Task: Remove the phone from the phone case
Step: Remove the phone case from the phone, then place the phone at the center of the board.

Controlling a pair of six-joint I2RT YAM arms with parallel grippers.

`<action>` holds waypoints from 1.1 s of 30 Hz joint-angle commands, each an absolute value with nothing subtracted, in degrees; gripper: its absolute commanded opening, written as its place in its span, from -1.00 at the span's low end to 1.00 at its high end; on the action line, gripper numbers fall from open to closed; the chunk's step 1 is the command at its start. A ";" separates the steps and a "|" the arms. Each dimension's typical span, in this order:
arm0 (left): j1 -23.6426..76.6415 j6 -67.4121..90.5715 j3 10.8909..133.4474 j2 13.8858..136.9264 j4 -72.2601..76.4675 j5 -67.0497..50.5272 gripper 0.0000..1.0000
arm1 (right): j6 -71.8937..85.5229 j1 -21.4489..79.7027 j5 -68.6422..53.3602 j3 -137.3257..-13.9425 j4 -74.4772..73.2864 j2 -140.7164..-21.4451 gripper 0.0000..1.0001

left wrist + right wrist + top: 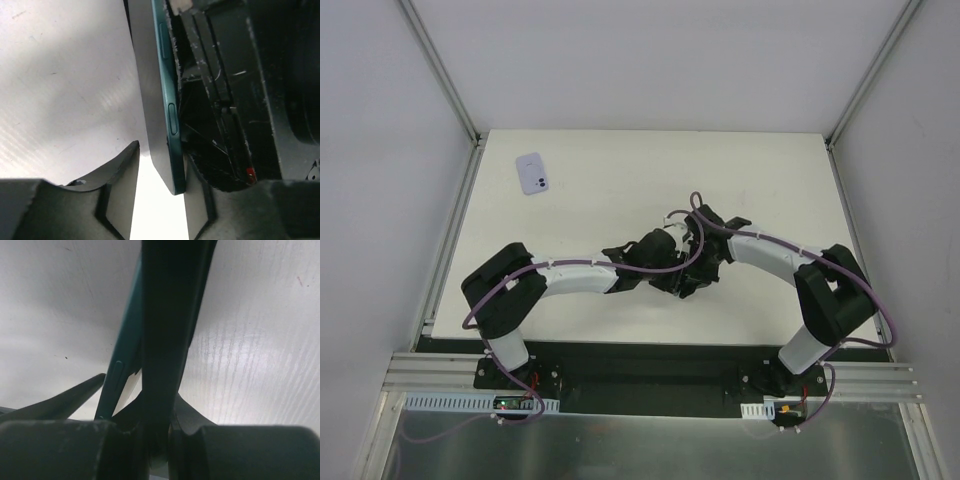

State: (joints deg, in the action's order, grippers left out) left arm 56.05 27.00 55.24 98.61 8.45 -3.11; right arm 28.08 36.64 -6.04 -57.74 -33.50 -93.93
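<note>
Grips the dark case beside the teal phone (167, 100) on edge over the counter (60, 90) in the shut right tool (155, 405), brackets the phone's end with the half-open left tool (162, 160), touching on one side, just clear on the other, apparently not yet out of its case, with the whole pull left to do

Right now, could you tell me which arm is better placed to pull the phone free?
Left: the left gripper straddles the teal phone, jaws apart; the right gripper is shut on the dark part beside it, likely the case.
</note>
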 commanded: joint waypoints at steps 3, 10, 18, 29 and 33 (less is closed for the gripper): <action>57.57 24.52 58.01 100.20 9.05 -0.26 -0.59 | 27.25 36.04 -14.15 -54.67 -34.10 -92.55 -0.97; 57.48 23.47 56.52 94.05 8.70 1.39 -1.00 | 24.53 33.49 -13.19 -51.07 -34.19 -90.71 -0.97; 56.60 20.30 54.40 84.13 5.55 3.08 -1.00 | 13.28 32.96 -4.23 -49.83 -40.77 -83.42 -0.97; 50.81 20.12 54.84 74.45 -6.49 -2.81 -1.00 | 12.92 27.17 4.83 -48.87 -44.04 -65.41 -0.97; 48.17 23.37 57.38 73.74 -10.53 -1.93 -1.00 | 13.62 21.38 7.11 -49.04 -42.63 -61.27 -0.97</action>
State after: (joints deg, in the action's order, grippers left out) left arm 50.33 20.73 53.54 76.36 -6.96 -1.43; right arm 13.45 25.67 3.11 -49.19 -42.48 -65.19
